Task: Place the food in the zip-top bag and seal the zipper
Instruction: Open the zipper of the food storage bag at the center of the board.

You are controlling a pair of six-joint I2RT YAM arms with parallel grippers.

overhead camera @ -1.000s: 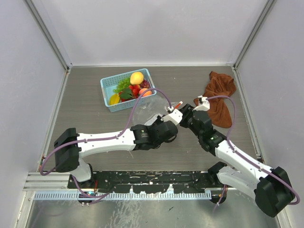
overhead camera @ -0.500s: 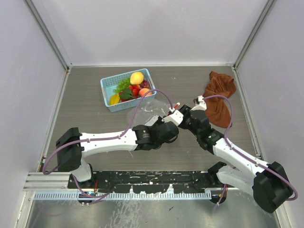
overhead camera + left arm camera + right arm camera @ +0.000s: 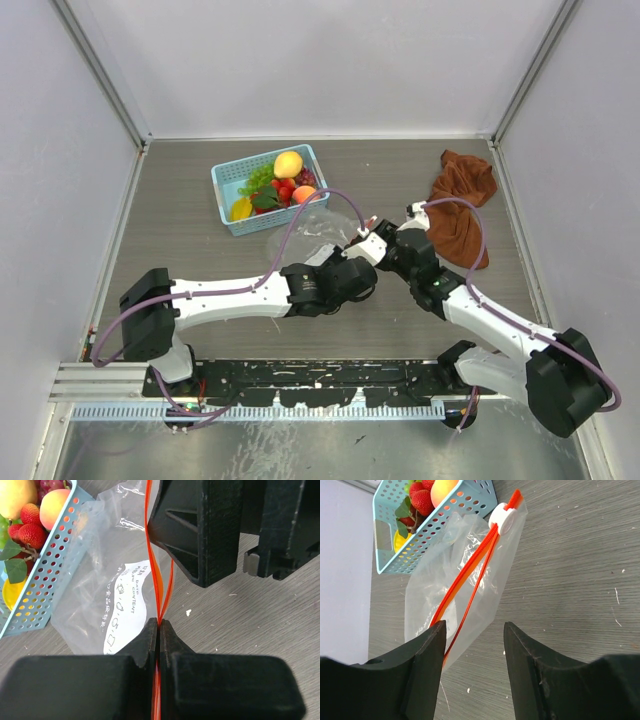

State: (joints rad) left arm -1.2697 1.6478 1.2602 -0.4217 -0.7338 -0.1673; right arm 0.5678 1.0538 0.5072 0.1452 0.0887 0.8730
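Table point(image 3: 200, 250): grey wood grain. Cloth point(image 3: 462, 200) is crumpled at far right. Basket point(image 3: 228, 195) sits far left of centre and all the food point(image 3: 282, 180) is in it: peaches, grapes, strawberries, leaves. Bag point(image 3: 100, 580) lies mid-table against the basket's near right corner, with nothing inside and its label face up. Zipper point(image 3: 159, 580) is partly parted, the two strips bowed apart, white slider point(image 3: 502, 517) at the far end. My left gripper point(image 3: 160, 625) is pressed together, pinching both strips. My right gripper point(image 3: 472, 630) is spread just beyond it, one strip lying against a finger point(image 3: 437, 630).
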